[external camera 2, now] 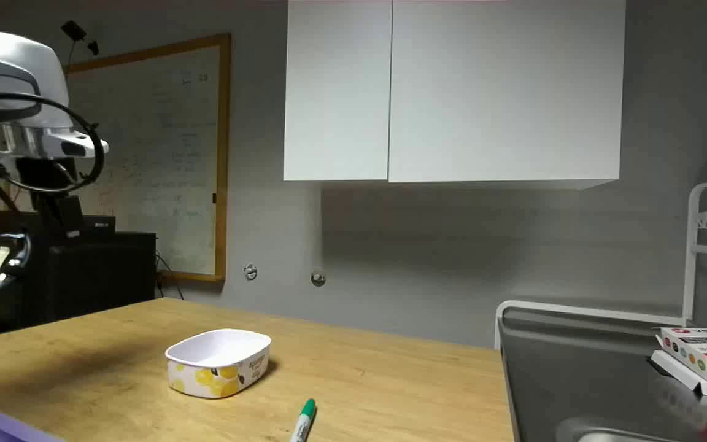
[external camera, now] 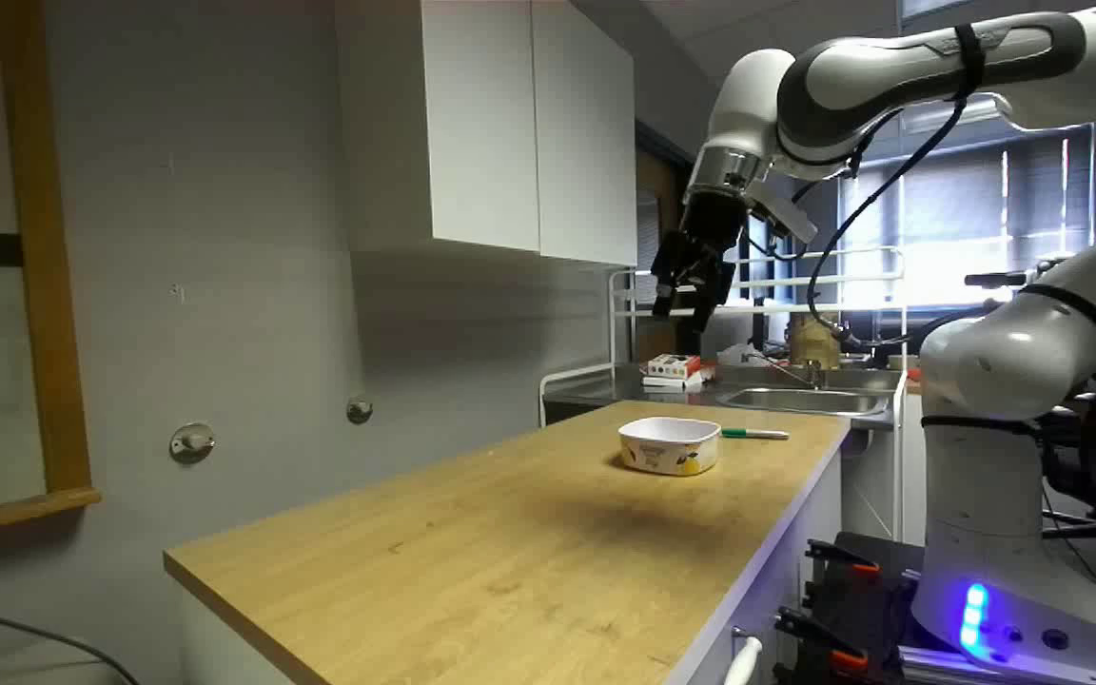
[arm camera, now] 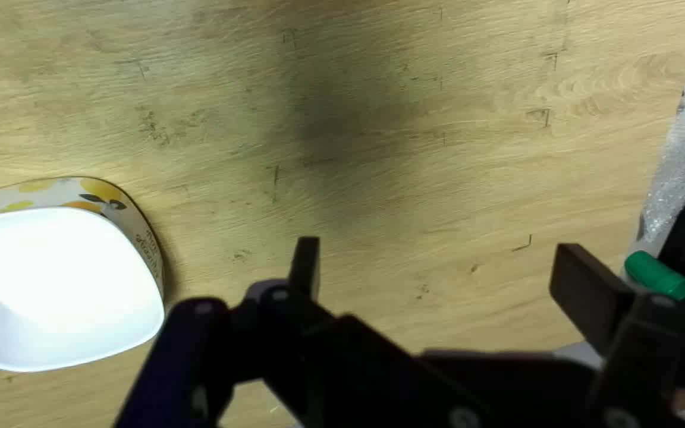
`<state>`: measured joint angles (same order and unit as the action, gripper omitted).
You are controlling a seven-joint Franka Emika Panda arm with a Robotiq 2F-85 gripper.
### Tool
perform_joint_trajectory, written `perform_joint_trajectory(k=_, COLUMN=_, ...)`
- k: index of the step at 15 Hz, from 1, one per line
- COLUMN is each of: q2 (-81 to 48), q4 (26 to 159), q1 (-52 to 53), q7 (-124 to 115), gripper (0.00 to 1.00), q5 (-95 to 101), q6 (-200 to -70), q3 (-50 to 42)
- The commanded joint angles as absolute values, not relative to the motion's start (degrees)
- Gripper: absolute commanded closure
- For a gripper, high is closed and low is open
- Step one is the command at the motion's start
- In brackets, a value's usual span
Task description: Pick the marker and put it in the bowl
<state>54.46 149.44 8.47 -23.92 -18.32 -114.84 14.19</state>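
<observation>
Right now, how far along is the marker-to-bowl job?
Done: none of the transfer; the green-capped marker lies on the table, outside the bowl.
In hand: nothing; the tool hangs open above the table, with wood showing between its fingers in the wrist view.
Left: reach the marker, grasp and lift it, then release it into the bowl.

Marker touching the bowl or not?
Apart. In an exterior view, a strip of wooden countertop shows plainly between the marker and the bowl.
</observation>
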Motion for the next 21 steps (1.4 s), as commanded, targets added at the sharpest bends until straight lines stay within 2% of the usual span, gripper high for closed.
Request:
perform_joint_trajectory(k=1, q2=54.53, q4=149.32, q1=7.88, q7=-23.52, gripper=0.0, q5=-18.75, q6=-114.6, q3=14.55)
perform_joint_trajectory(k=21, q2=53.69, q4=149.1, q1=7.15, q7=-23.37, gripper=0.0, q5=-18.42, q6=-114.58, q3=14.05)
